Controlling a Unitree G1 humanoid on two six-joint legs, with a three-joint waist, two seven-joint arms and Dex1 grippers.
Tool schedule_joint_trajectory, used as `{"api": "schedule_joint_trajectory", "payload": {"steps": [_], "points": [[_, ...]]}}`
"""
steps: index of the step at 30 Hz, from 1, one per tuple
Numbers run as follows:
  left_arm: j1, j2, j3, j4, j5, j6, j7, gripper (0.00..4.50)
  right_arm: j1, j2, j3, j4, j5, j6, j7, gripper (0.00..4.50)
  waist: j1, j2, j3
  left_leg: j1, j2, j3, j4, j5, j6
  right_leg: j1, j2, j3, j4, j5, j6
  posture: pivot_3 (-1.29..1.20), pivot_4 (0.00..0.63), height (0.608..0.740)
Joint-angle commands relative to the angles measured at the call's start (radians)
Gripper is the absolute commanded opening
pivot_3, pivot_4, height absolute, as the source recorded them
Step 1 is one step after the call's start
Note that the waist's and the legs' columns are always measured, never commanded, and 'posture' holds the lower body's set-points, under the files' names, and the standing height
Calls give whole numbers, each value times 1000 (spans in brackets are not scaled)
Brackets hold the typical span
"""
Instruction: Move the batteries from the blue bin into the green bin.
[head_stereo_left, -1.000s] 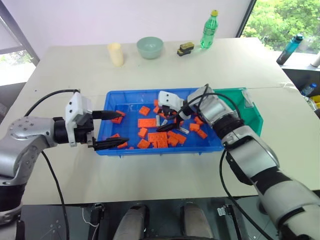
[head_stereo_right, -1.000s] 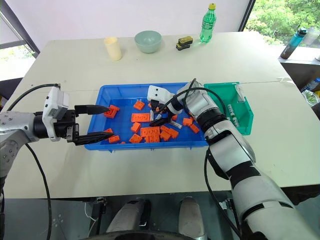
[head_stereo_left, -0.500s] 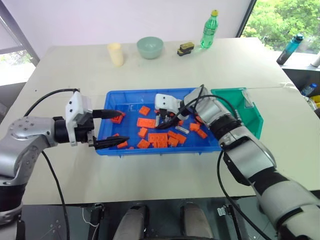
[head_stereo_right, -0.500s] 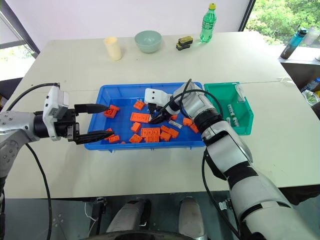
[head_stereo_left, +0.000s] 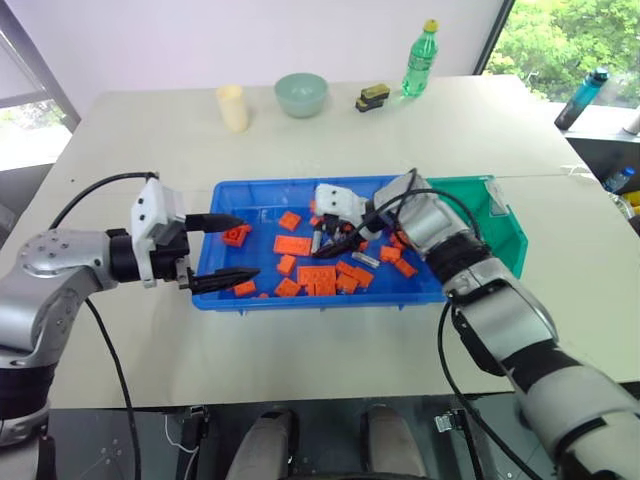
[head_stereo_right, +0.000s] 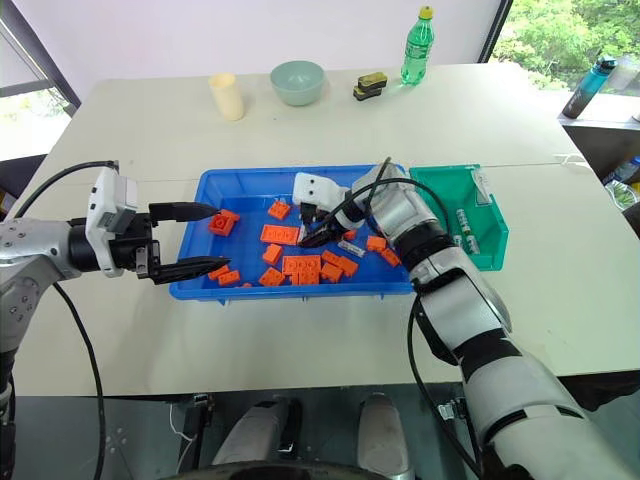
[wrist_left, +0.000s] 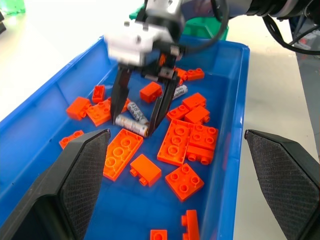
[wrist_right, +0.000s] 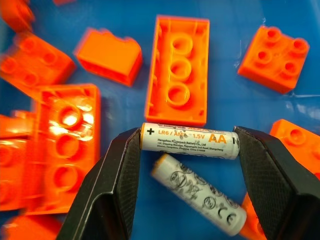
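Note:
The blue bin lies mid-table with orange bricks scattered in it. My right gripper reaches into its middle and is shut on a silver battery, clamped end to end between the fingers. A second battery lies loose on the bin floor just beneath, and a third rests further along among the bricks. The green bin adjoins the blue bin's right end, with batteries inside. At the blue bin's left end, my left gripper hovers open and holds nothing.
At the table's far side stand a pale green bowl, a cream cup, a green bottle and a small yellow-and-black object. A blue bottle stands off to the right.
My right gripper, wide open a second ago, has shut on a battery. The left gripper has stayed where it was.

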Motion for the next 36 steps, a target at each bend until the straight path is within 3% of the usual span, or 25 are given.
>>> {"api": "schedule_joint_trajectory", "payload": {"steps": [1, 6, 10, 14, 19, 23, 24, 30, 36], "points": [[8, -10, 11, -15, -7, -9, 7, 4500, 17, -96, -156, -310, 124, 230, 5, 2771, 1, 0, 0, 0, 0, 0, 0, 0, 0, 0, 0, 0, 0, 0, 0, 0, 150, 730], [32, -32, 13, -20, -7, -8, 22, 4500, 77, -327, -388, -576, 169, 478, -130, 2771, 23, 0, 0, -1, -1, 0, 0, 0, 0, 0, -1, 0, 0, 0, 0, 0, 150, 730], [20, -44, 9, -9, -11, -8, 25, 4500, 237, -546, -475, -654, 150, 497, -170, 2771, 40, -1, 0, -1, -1, 1, 0, 0, 0, 0, -1, 0, -2, 0, 0, 0, 150, 730], [-24, -60, -11, 31, 5, -21, 23, 4500, 351, -619, -539, -667, 165, 520, -242, 2771, 34, 0, 0, -1, 0, 6, 0, 0, 1, -1, -1, 3, -1, 0, 0, 0, 150, 730], [-78, -79, -27, 68, 16, -28, 19, 4500, 482, -661, -552, -711, 191, 524, -262, 2771, 23, 0, 0, -1, 0, 6, -1, 0, 1, -2, -1, 3, -1, 0, 0, 0, 150, 730], [-105, -85, -36, 91, 29, -40, 10, 4500, 525, -670, -551, -724, 217, 520, -281, 4314, 27, 0, 0, -1, 0, 6, 0, 0, 1, -2, -1, 3, -1, 0, 0, 0, 150, 730], [-108, -86, -37, 95, 31, -43, 11, 4500, 518, -671, -545, -724, 222, 519, -286, 4481, 27, 0, 0, -1, 0, 6, 0, 0, 1, -2, -1, 3, -1, 0, 0, 0, 150, 730], [-104, -91, -32, 86, 34, -43, 18, 4500, 444, -676, -477, -715, 241, 483, -277, 4481, 26, 0, 0, -1, 0, 6, 0, 0, 1, -2, -1, 3, -1, 0, 0, 0, 150, 730], [-96, -90, -26, 79, 33, -37, 23, 4500, 215, -486, -353, -669, 324, 504, -254, 4481, 15, 0, 0, -1, 2, 6, -1, 0, 1, -3, 0, 3, -1, 0, 0, 0, 150, 730]]}}
